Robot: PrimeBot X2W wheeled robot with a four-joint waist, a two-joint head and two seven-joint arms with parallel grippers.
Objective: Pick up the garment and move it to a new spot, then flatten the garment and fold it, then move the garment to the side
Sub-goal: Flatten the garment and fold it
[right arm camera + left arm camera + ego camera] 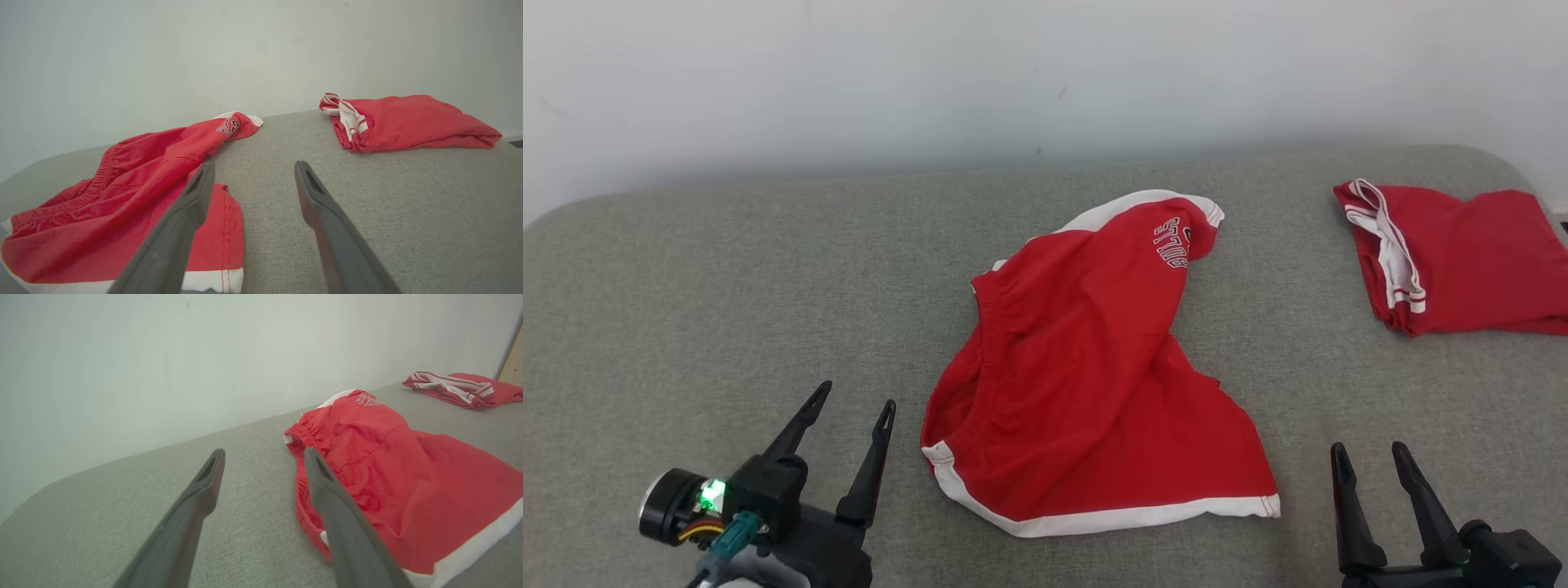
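The left tool [858,394] and right tool [1369,447] are wide open, empty. Pinch the white hem [1111,516] of the red shorts [1086,384], then lift slowly.

Red shorts [1086,367] with white trim; grey surface [727,286]; black claws.

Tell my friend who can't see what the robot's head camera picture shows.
Crumpled red shorts with white trim lie on a grey padded surface. The left gripper and right gripper, both open, stand at the bottom corners, touching nothing. A folded red garment lies at the far right.
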